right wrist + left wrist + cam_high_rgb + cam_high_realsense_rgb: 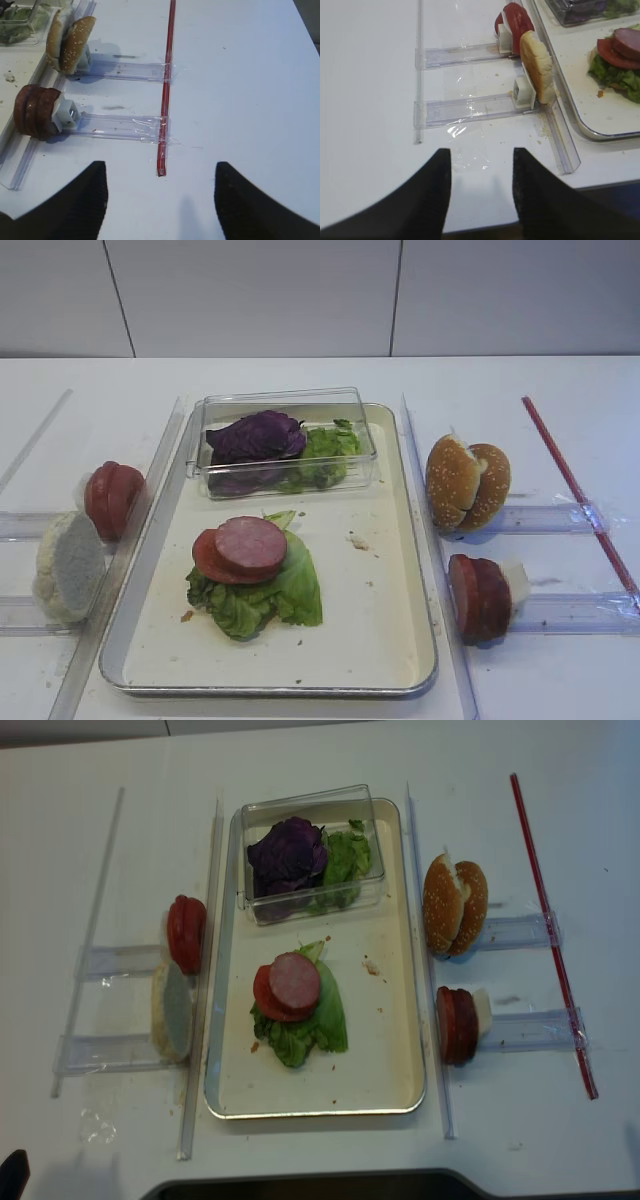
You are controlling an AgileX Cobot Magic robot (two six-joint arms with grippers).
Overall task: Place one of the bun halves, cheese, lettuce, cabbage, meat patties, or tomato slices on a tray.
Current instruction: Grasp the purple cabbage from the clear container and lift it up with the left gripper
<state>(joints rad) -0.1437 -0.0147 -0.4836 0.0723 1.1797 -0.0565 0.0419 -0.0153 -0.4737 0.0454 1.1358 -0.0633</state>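
tray (400,540): mid desk; holds lettuce (265,595) under one tomato slice (208,558) and one meat patty (252,544)
clear box (285,443): far end of tray; cabbage (257,435) left, green leaves right
bun halves (467,483): two, right rack; one, left rack
hidden: patty count on right rack unclear
left jaws (481,192): apart, empty
right jaws (160,200): wide, empty

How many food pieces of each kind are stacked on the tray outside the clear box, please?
Lettuce pile: 1
Tomato slice: 1
Pink meat slice: 1
Total: 3, all in one stack on the tray
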